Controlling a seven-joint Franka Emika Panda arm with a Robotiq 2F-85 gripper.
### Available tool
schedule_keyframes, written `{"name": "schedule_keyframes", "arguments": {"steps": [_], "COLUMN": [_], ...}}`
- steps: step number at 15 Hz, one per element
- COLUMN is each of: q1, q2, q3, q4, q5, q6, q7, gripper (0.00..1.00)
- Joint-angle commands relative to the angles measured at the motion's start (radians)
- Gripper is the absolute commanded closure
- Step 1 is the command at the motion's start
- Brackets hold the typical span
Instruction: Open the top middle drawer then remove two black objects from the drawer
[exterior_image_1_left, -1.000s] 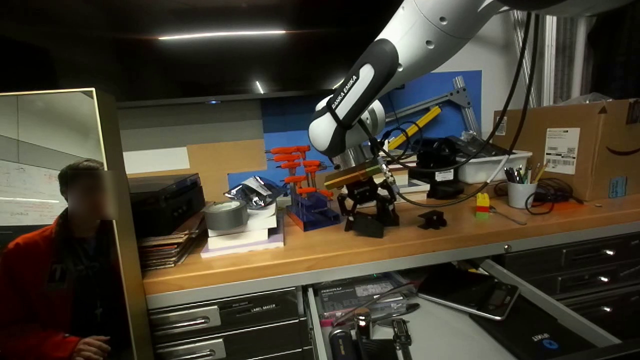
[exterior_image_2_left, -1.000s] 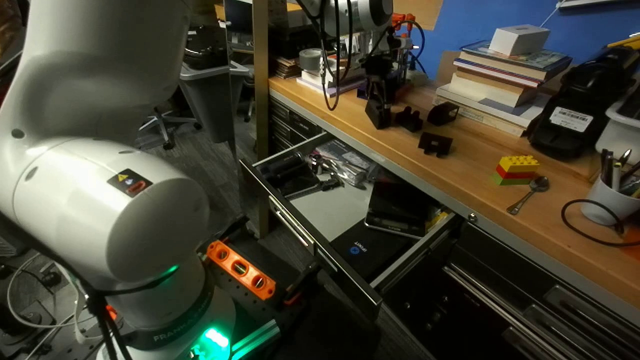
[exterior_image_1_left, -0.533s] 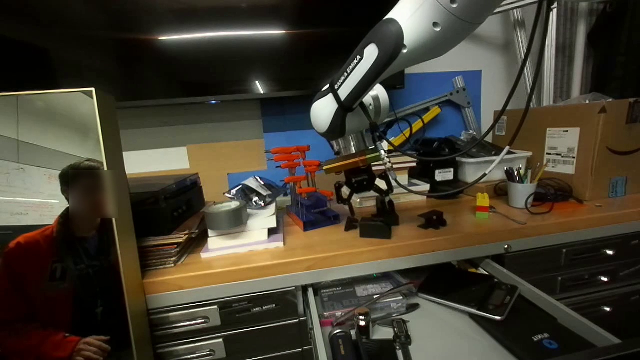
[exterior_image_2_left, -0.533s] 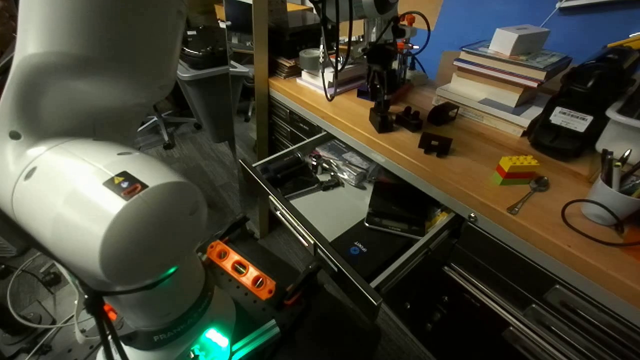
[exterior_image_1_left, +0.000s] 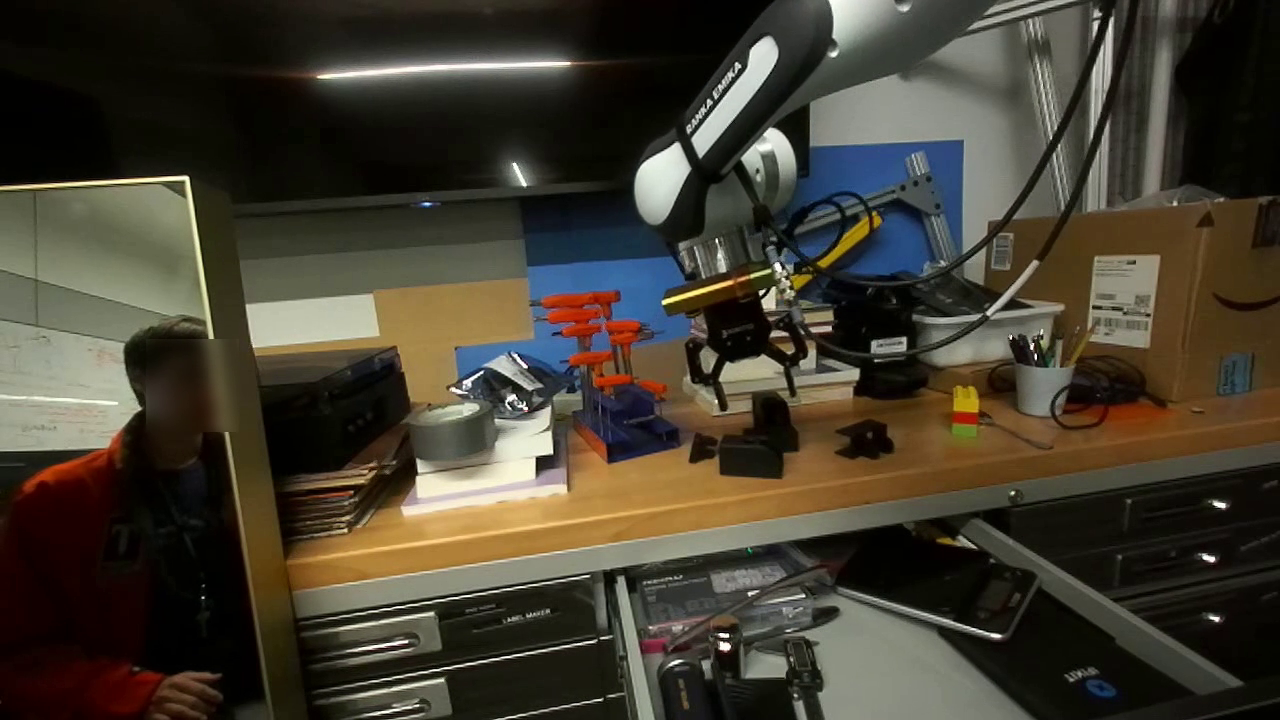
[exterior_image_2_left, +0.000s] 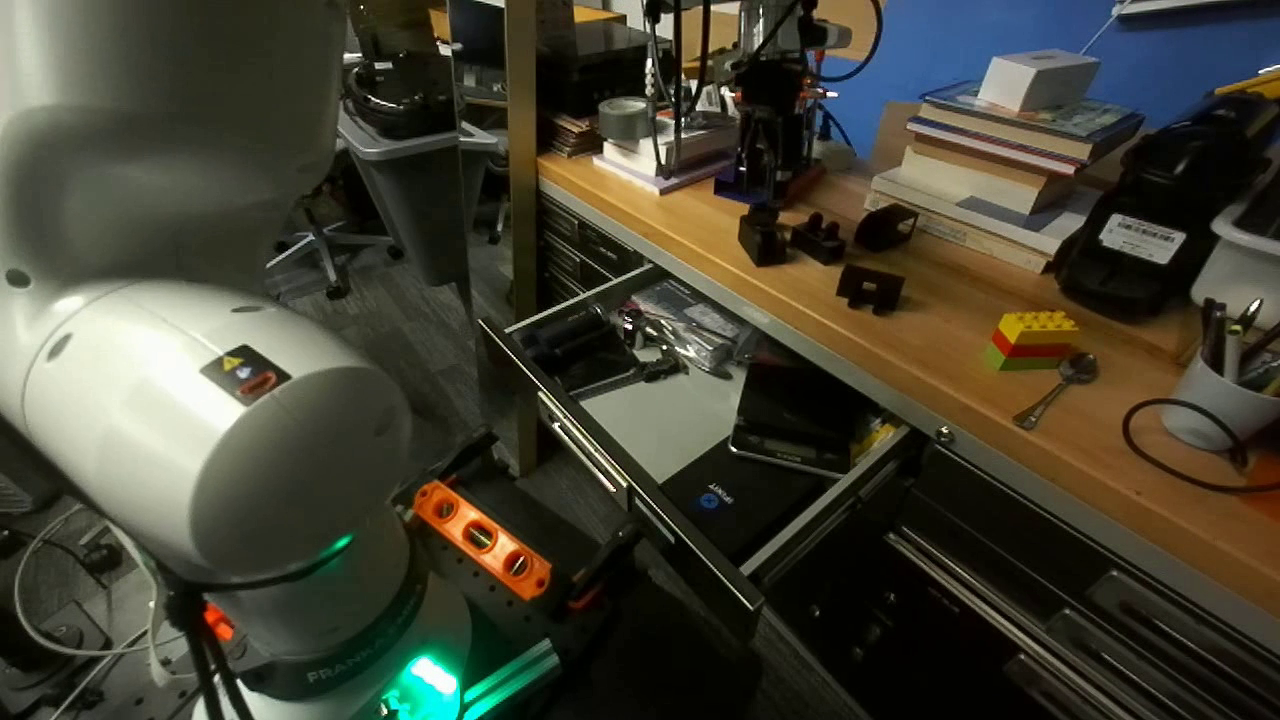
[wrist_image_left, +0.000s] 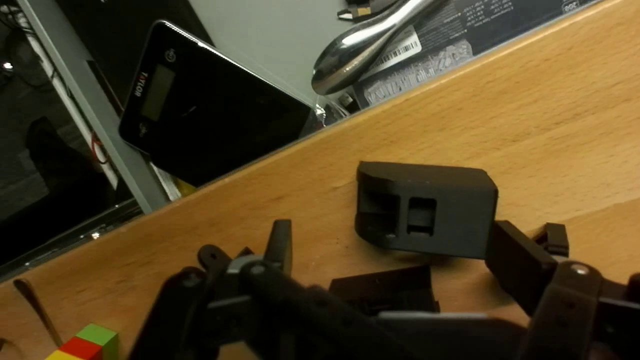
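The black two-fingered Robotiq gripper (exterior_image_1_left: 756, 400), just right of centre in an exterior view, is released: jaws spread wide, hanging above the wooden bench top (exterior_image_1_left: 920, 457). Below it rests a group of small, chunky, matte black pieces (exterior_image_1_left: 752, 458); which two are the task's cannot be told. One, a block with a square window (wrist_image_left: 445, 210), lies right of centre in the wrist view. The wide, shallow dark grey metal drawer (exterior_image_2_left: 655, 415) stands pulled out, centre of frame in an exterior view. Read inside it: "IFIXIT" beside a blue round mark (exterior_image_2_left: 709, 501) on a flat black case (exterior_image_2_left: 755, 505), and "TAYLOR" on a glossy black digital scale (wrist_image_left: 220, 110), upper left of the wrist view. Read elsewhere, in an exterior view: "LABEL MAKER" on a dark neighbouring drawer front (exterior_image_1_left: 480, 640), lower left; "RANKA EMIKA" on the white-and-black arm (exterior_image_1_left: 740, 90), upper right; brown cardboard box (exterior_image_1_left: 1200, 290), far right, white label (exterior_image_1_left: 1125, 300) too small to read.
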Motion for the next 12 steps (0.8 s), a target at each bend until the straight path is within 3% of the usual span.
{"name": "schedule_keyframes", "arguments": {"steps": [1, 4, 6, 8, 12], "q1": [-0.005, -0.016, -0.034, -0.057, -0.077], "q2": [-0.161, -0.268, -0.348, -0.413, -0.512], "q3": [-0.002, 0.005, 0.024, 0.045, 0.064], "q4": [-0.152, -0.269, -0.367, -0.432, -0.477], "q5": [0.001, 0.004, 0.019, 0.068, 0.125], "q6": [-0.027, -0.041, 0.006, 0.04, -0.034], "q7": [0.049, 0.083, 0.024, -0.101, -0.331], "gripper": [0.0, 0.0, 0.0, 0.0, 0.0]}}
